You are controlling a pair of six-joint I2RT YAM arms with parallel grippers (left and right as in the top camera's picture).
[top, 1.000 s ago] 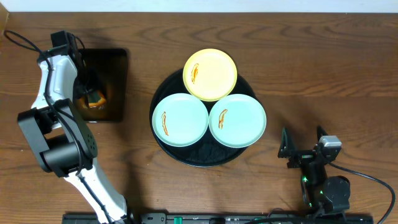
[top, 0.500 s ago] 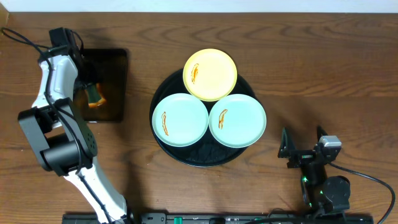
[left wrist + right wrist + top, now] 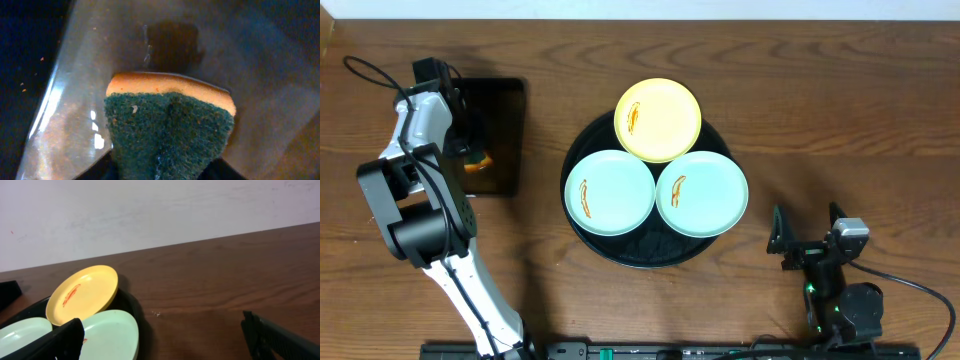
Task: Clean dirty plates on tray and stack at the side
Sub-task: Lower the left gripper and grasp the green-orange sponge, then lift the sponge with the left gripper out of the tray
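Three plates (image 3: pixel 658 120) on one tray (image 3: pixel 638 252); left end effector (image 3: pixel 463 152) clamped on one sponge (image 3: pixel 170 125), right end effector (image 3: pixel 805 236) apart.

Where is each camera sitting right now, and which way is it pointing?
Overhead: above the table, facing straight down on the round tray, its three plates, left arm, right arm.
Left wrist: close over the rectangular tray, looking down at the sponge; its fingers barely show at the bottom edge.
Right wrist: low by the table, facing across it to the wall; its open fingers frame the bottom corners.
Shared: overhead and right wrist both show the yellow plate on the round tray.
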